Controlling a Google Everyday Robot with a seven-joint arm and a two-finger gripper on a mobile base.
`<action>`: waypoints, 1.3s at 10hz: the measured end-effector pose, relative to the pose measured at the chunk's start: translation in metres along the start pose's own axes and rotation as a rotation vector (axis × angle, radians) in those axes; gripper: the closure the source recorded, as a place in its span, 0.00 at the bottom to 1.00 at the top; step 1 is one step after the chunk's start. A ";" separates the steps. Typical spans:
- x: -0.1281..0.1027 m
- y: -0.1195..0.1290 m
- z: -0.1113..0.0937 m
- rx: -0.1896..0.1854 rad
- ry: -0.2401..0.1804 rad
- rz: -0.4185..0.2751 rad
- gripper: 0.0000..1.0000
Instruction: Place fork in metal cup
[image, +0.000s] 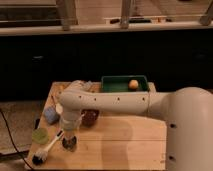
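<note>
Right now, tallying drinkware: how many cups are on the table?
2. The pale green cup sits near the front-left corner; the metal cup stands beside it, directly below the gripper. The arm may hide more.
</note>
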 end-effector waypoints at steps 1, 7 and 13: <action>-0.002 0.000 -0.001 0.002 -0.005 0.002 0.82; -0.007 -0.010 -0.010 -0.004 -0.010 -0.002 0.20; -0.009 -0.015 -0.009 -0.007 -0.010 -0.007 0.20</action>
